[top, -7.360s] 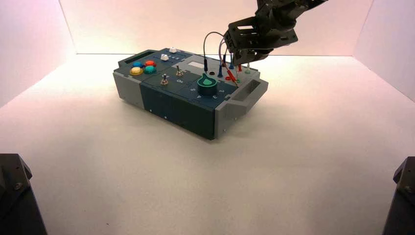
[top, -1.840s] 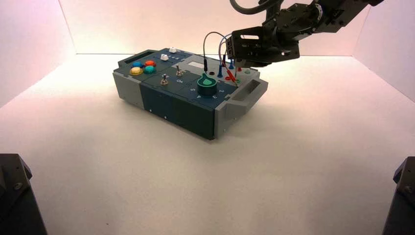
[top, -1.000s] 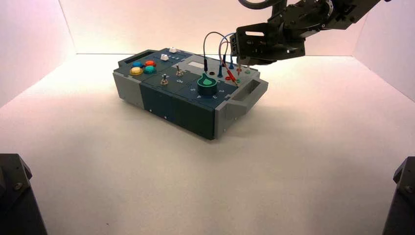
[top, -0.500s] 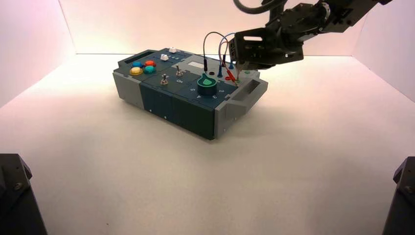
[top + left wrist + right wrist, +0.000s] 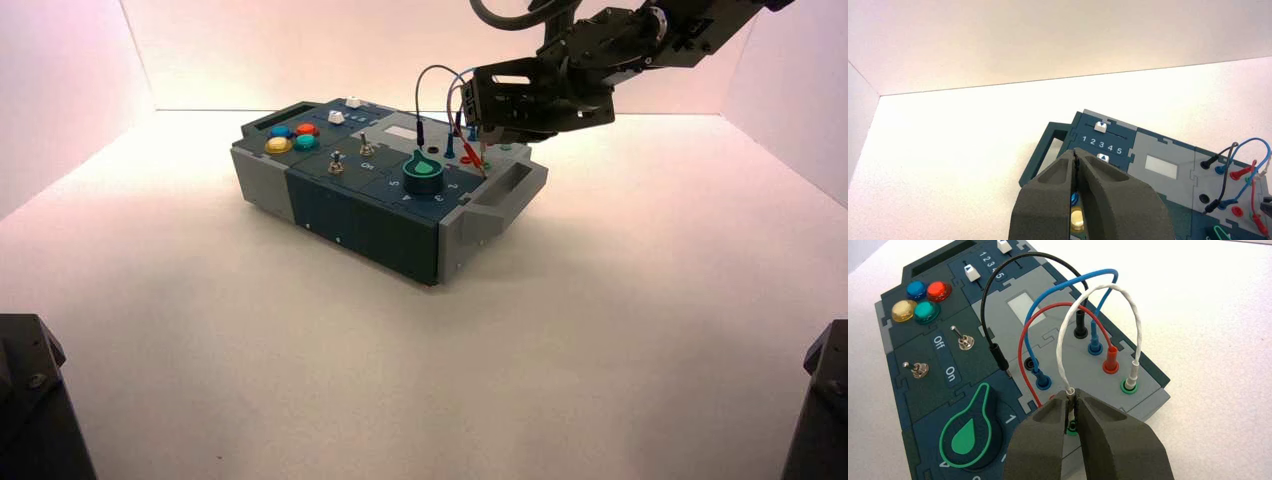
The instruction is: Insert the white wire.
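The white wire (image 5: 1058, 342) arches over the socket field of the box (image 5: 370, 215). One of its pale plugs (image 5: 1133, 371) stands in a green socket (image 5: 1129, 386) at the box's far corner. My right gripper (image 5: 1072, 400) is shut on the wire's other plug and holds it upright just above a second green socket (image 5: 1072, 427). In the high view that right gripper (image 5: 485, 135) hangs over the box's right end. My left gripper (image 5: 1076, 155) is shut on nothing, parked off the box's slider end.
Black (image 5: 993, 295), blue (image 5: 1098, 276) and red (image 5: 1028, 322) wires arch beside the white one. One black plug (image 5: 998, 354) hangs free over the panel. A green knob (image 5: 968, 432), two toggle switches (image 5: 966, 342) and coloured buttons (image 5: 923, 300) lie further along.
My right gripper has barely moved over the sockets, still holding the white plug. The left arm has moved a little.
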